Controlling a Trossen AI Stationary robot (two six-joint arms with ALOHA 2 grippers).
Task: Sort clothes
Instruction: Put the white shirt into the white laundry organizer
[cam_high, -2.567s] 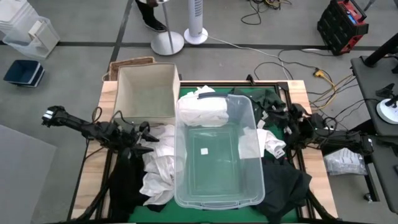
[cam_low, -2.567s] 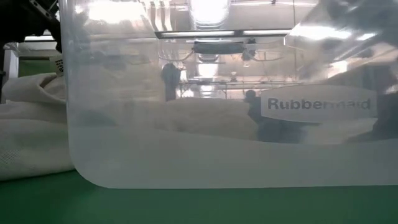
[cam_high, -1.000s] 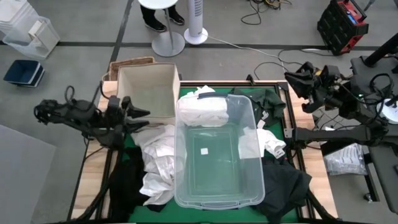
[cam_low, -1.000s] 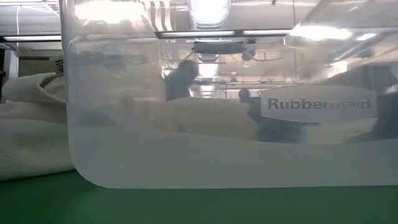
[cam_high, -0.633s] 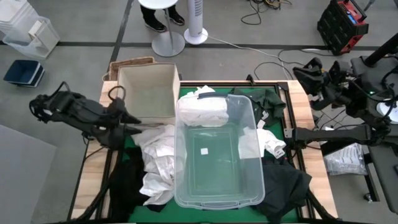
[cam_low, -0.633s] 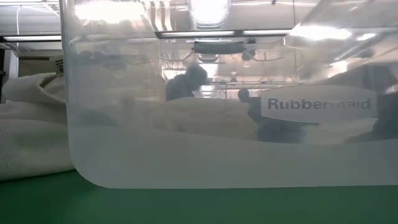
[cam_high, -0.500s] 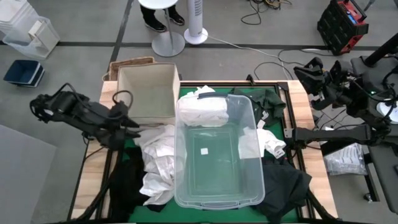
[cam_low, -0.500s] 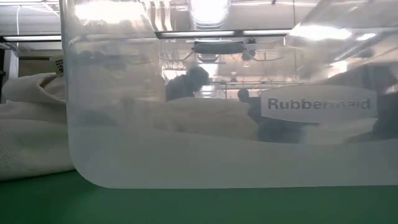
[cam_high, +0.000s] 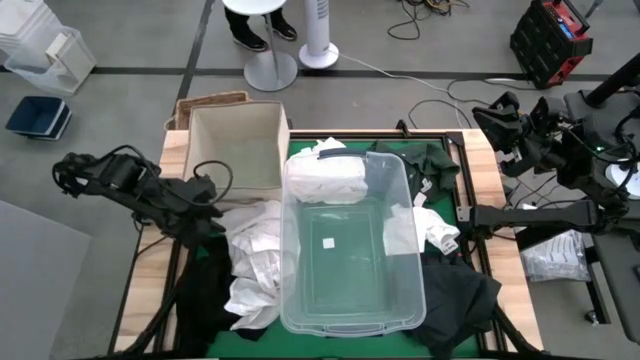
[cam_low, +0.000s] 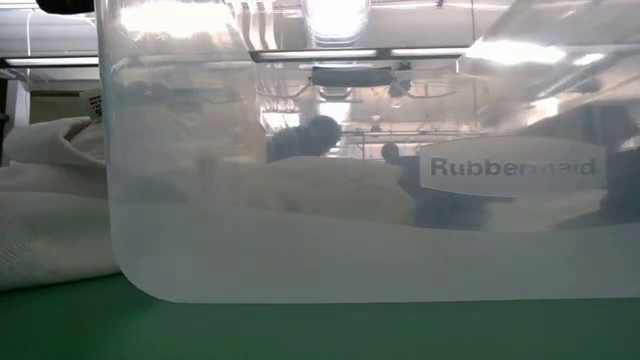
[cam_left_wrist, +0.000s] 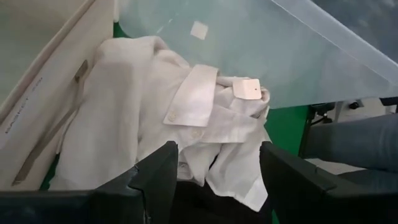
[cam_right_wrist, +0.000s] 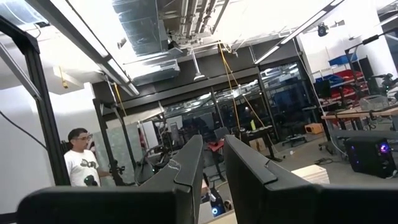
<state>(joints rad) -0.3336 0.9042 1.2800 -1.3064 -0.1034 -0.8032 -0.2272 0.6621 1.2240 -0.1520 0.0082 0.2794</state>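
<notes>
A pile of white shirts (cam_high: 255, 250) lies on the green mat left of the clear plastic tub (cam_high: 345, 300); it also shows in the left wrist view (cam_left_wrist: 186, 106). Another white garment (cam_high: 325, 178) lies beyond the tub's far end. Black garments lie at the near left (cam_high: 205, 290) and the near right (cam_high: 460, 290). A dark green one (cam_high: 430, 160) lies at the far right. My left gripper (cam_high: 212, 208) is open well above the left edge of the white pile, with a shirt below its fingers. My right gripper (cam_high: 490, 118) is raised beyond the table's right edge, with fingers nearly together and empty.
A beige cardboard box (cam_high: 235, 150) stands at the far left, close behind my left gripper. The tub fills the table's middle and blocks the low view (cam_low: 350, 200). A small white cloth (cam_high: 437, 232) lies right of the tub. A person stands beyond the table's far edge (cam_high: 250, 15).
My left gripper has moved slightly left, toward the table's far edge and a little up, over the white shirt pile, staying open. My right arm has risen a good way. The clothes have not moved.
</notes>
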